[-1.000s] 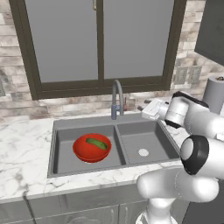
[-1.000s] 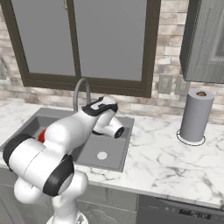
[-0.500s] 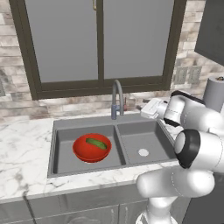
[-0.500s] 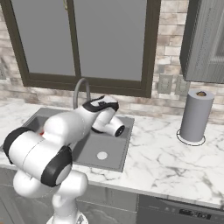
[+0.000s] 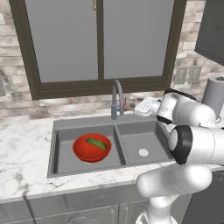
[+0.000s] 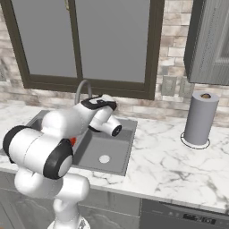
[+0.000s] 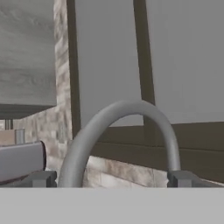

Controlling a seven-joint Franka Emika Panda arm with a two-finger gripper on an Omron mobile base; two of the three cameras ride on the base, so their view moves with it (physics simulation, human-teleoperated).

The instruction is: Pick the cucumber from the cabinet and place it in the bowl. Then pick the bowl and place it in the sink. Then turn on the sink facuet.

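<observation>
Paper towel roll right of sink.

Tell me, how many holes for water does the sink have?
1 shows: the round pale drain hole in the right basin of the sink. The bowl in the left basin may hide another.

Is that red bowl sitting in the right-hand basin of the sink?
No, the red bowl, with the cucumber in it, sits in the left basin of the sink.

Colours and patterns, sink area
Red bowl; dark green cucumber; grey sink and faucet; white, grey-veined marble counter.
</observation>
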